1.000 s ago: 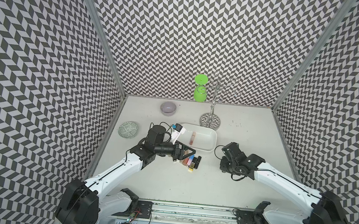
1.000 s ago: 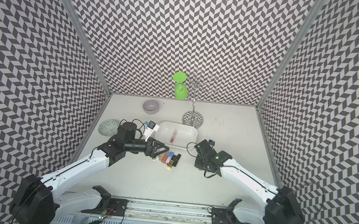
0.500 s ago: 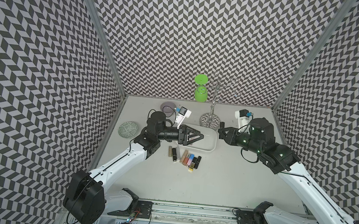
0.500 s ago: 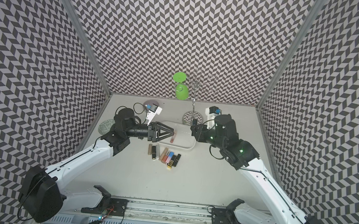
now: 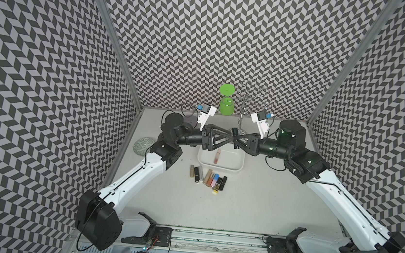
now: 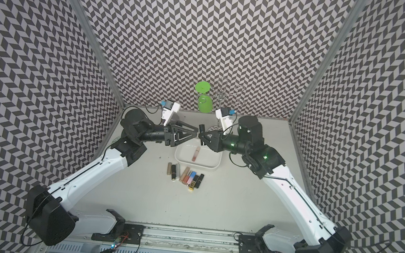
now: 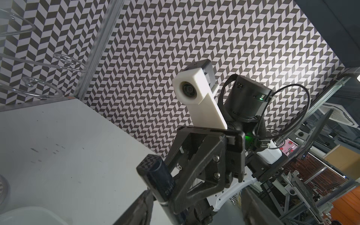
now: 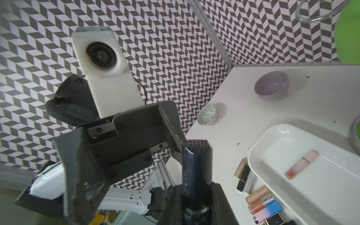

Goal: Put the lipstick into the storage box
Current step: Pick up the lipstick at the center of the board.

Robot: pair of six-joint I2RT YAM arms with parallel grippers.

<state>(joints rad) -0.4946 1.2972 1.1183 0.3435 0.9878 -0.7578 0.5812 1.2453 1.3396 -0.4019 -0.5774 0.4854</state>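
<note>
Start low in the frame, close to you. The pale table (image 5: 265, 201) is bare there, with only small dark specks. A bit higher, in the middle, a row of lipsticks (image 5: 207, 179) lies side by side, just below the storage box (image 5: 238, 167). I think they lie there so the arms can take them one by one. The storage box sits flat in the middle of the frame. One pink lipstick (image 5: 216, 156) lies inside it, alone.

Above the box your two arms meet tip to tip. Your right end effector (image 7: 168, 196) is clenched on a dark lipstick (image 8: 194, 171). It holds it near the middle, so both ends stick out. Your left end effector (image 6: 195, 132) has its jaws spread and grips nothing. One end of the dark lipstick is right by one of its fingers (image 8: 171, 134). To me this looks like a pass from arm to arm, or a pull on the cap. I cannot tell which. Doing it over the box seems smart, since a slip would likely land inside.

A green-patterned bowl (image 5: 143, 146) sits at the left edge of the table. Farther up are a grey bowl (image 8: 271, 85), a green cup (image 5: 226, 104) and a wire stand (image 5: 244, 103) by the back wall. Black-and-white zigzag walls (image 5: 205, 31) close in three sides.
</note>
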